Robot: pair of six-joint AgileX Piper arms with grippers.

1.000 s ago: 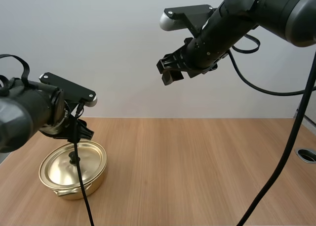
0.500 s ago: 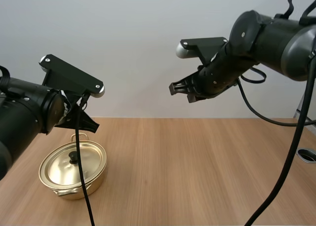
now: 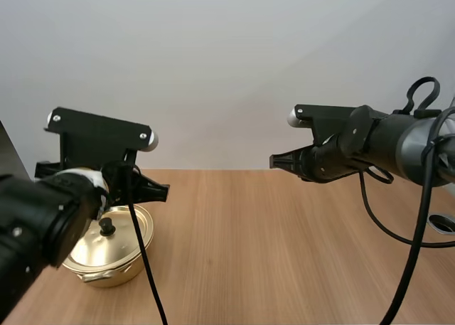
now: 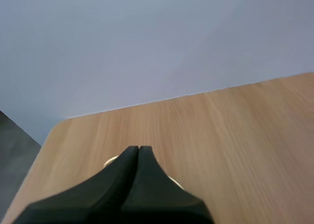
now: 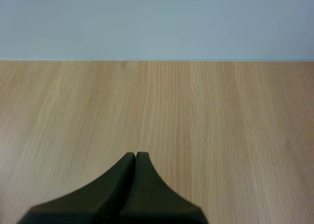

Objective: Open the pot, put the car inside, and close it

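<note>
A golden pot (image 3: pixel 124 248) with its lid on and a black knob (image 3: pixel 106 227) stands at the table's left. My left gripper (image 3: pixel 162 191) hangs just above and to the right of it, shut, holding nothing. In the left wrist view its fingers (image 4: pixel 139 148) lie together as one wedge, with slivers of the pot's rim (image 4: pixel 111 160) showing beside them. My right gripper (image 3: pixel 274 161) hovers high over the table's middle right and points left. It is shut with nothing in it, and the right wrist view shows its tips (image 5: pixel 135 154) above bare wood.
The wooden table (image 3: pixel 284 254) stretches from the pot to the right edge. A round cable grommet (image 3: pixel 444 222) sits at the far right. A pale wall rises behind the table's back edge.
Both grippers went from open to shut. The left one rose a little above the pot and swung to the right. The right arm came down and drew back to the right.
</note>
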